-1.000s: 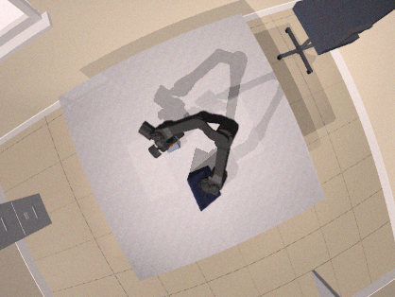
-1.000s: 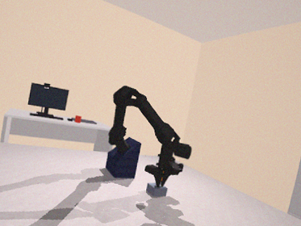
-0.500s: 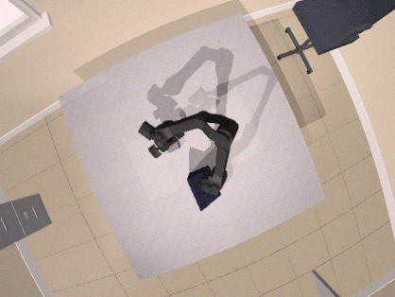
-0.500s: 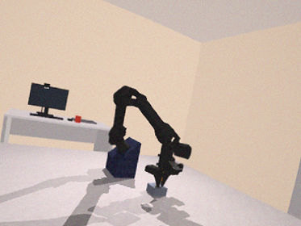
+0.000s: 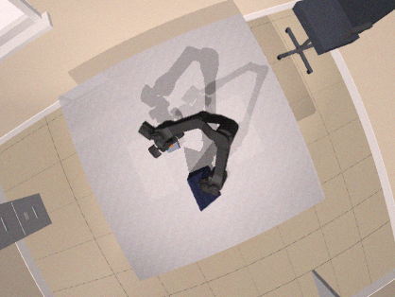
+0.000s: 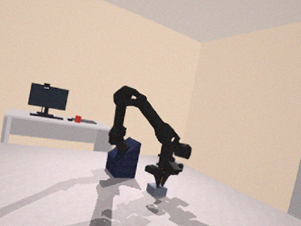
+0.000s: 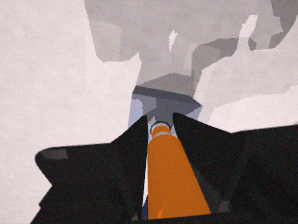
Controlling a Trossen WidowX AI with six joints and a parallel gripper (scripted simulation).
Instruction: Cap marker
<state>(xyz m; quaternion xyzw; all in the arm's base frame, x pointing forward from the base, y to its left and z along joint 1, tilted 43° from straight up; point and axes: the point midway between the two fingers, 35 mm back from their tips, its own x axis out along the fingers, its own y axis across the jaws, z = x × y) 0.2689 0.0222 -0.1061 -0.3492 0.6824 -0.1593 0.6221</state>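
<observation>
The blue-grey holder block (image 5: 175, 148) (image 6: 156, 190) (image 7: 170, 104) stands on the table. My gripper (image 6: 160, 184) (image 7: 159, 118) points down, with its fingertips just above the block. It is shut on the orange cap (image 7: 175, 180), which runs up between the fingers in the wrist view. Below the cap's lower end are a pale ring and a short orange part of the marker (image 7: 161, 128), upright in the block's dark-rimmed hole. Cap and marker look in line. The fingers hide the cap's sides, and I cannot tell whether it is fully seated.
The arm's dark blue base block (image 5: 200, 198) (image 6: 123, 163) stands on the white table (image 5: 118, 208) (image 6: 36, 182), and the arm arches from it over to the holder. Arm shadows fall across the table. A desk with a monitor (image 6: 48, 97) stands beyond the table.
</observation>
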